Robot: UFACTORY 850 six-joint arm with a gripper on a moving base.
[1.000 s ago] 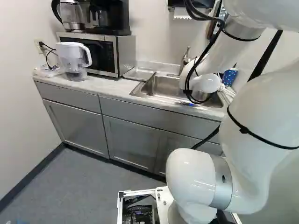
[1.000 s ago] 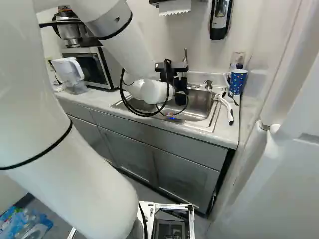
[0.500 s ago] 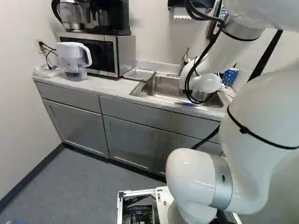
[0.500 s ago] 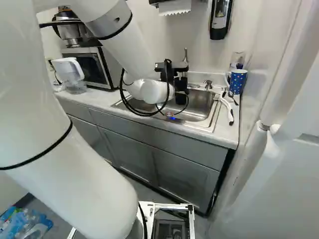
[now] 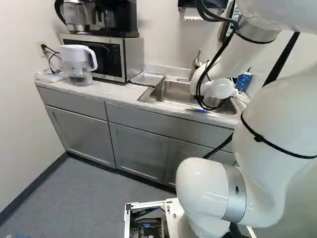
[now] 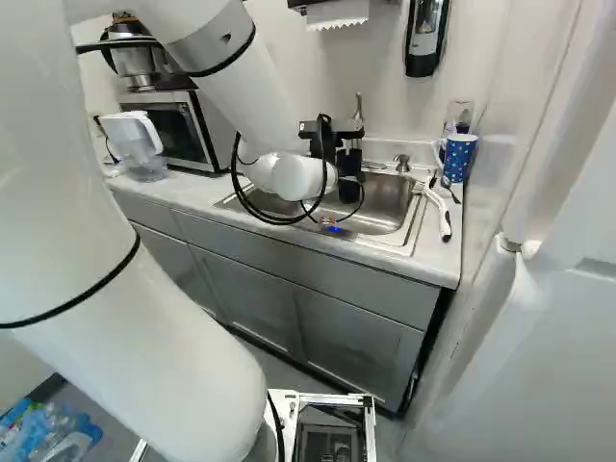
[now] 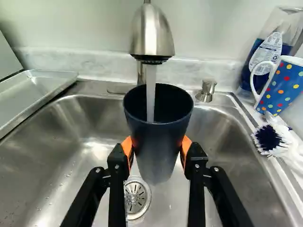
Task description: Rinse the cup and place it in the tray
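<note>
Evidently gripper (image 7: 156, 145) had cup (image 7: 158, 146) clamped, mouth up under running faucet (image 7: 152, 35); tray (image 7: 38, 90) lay ahead & L of gripper, so post-rinse carry prob. had to go that way.

The white arm (image 5: 270, 144) rises from its lowest joint and bends over at the top, its forearm (image 6: 252, 91) slanting forward and down to the wrist (image 6: 296, 177) (black cables (image 6: 237, 178) loop loosely beside it). The gripper (image 6: 344, 171) points ahead, fingers apart, orange pads (image 7: 127, 147) pressing inward from both sides in a hold.
</note>
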